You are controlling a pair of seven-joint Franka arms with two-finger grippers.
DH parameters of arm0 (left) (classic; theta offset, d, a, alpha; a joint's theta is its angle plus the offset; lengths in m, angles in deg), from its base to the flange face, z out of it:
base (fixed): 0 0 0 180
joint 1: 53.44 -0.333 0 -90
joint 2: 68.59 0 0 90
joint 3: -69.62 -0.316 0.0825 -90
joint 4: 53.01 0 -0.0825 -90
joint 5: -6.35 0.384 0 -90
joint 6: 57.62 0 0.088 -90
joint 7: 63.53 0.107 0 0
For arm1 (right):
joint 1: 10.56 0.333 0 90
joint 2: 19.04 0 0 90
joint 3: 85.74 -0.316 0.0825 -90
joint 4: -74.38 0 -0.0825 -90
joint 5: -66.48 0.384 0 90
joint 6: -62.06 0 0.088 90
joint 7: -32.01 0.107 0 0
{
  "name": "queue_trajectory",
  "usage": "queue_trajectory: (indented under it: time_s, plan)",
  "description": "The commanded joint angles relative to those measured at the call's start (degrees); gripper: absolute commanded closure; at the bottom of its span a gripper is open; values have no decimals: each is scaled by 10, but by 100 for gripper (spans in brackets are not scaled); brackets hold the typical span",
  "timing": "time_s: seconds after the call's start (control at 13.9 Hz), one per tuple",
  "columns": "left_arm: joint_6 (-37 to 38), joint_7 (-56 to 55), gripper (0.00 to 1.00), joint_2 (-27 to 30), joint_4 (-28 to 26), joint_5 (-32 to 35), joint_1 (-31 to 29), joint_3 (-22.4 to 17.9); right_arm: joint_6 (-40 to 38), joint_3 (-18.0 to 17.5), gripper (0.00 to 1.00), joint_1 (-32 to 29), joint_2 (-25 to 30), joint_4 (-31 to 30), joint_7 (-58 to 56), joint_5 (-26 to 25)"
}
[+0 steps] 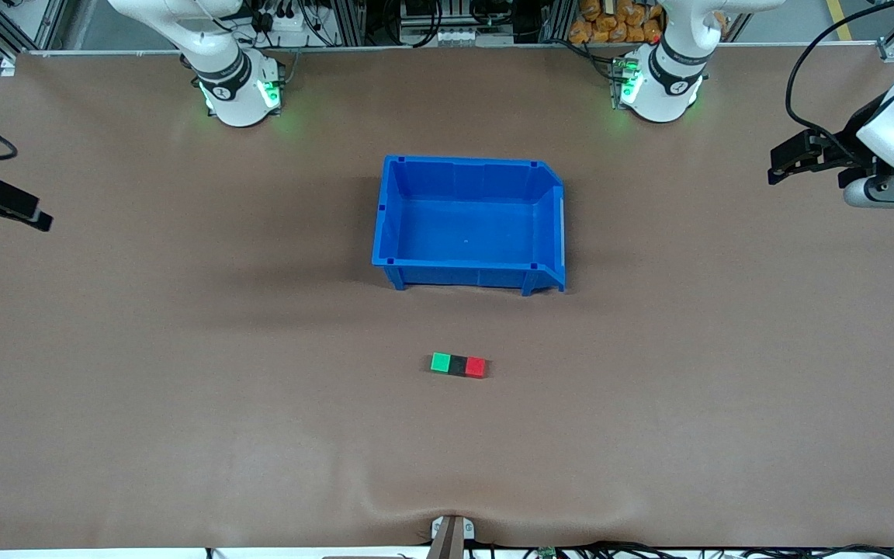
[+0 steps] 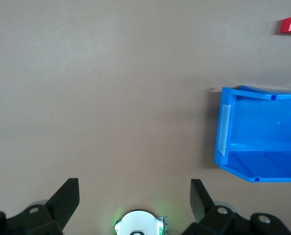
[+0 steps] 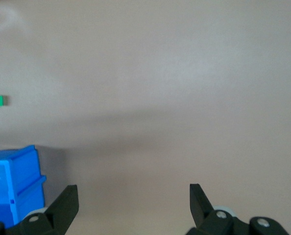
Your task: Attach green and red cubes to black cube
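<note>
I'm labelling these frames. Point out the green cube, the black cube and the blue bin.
green cube (image 1: 440,362), front view, top face.
black cube (image 1: 458,365), front view, top face.
blue bin (image 1: 468,276), front view, outer wall nearest the camera.

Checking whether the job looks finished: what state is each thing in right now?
green cube: on table, touching black cube
black cube: between the other two
red cube: touching black cube
blue bin: upright, empty
left claw: open, holding nothing
right claw: open, holding nothing

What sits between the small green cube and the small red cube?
The small matte black cube, touching green cube and red cube in one row, seen in the front view.
</note>
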Motion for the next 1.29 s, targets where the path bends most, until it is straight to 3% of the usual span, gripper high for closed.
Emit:
queue_trajectory:
  time_s: [0.0,0.36,0.65,1.22]
  plan:
    - [5,5,0,-4,9,-7,-1,-1,-9,-2,0,5,10,23,1,-22]
    - [5,0,0,-2,9,-7,-2,-1,-31,-4,0,3,52,-6,-7,-22]
    - [5,0,0,-3,7,-6,-2,-1,44,-6,0,0,129,-121,-14,-22]
    - [5,-3,0,-9,8,-1,0,8,41,-3,0,-14,115,-87,-106,-29]
